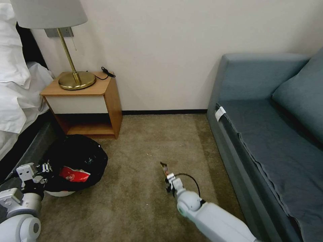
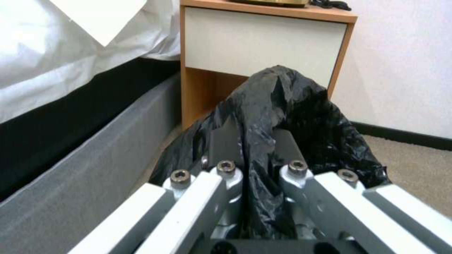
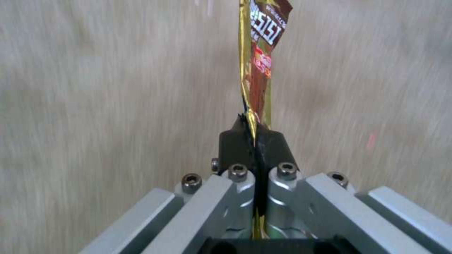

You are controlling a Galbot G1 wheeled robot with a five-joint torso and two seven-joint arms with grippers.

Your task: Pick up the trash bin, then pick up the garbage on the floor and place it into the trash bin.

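Our left gripper [image 1: 43, 168] pinches the black bag at the rim of the trash bin [image 1: 75, 161], which sits by the bed & nightstand [image 1: 101, 97]. A red wrapper [image 1: 74, 174] lies inside. Our right gripper [image 1: 167, 179] is clamped on the brown-gold wrapper [image 3: 259, 70], over open carpet [image 1: 141, 151], w/ the sofa [image 1: 269, 134] to the right.

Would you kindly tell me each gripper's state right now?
Left gripper: shut on the trash bin bag.
Right gripper: shut on the brown-gold snack wrapper.
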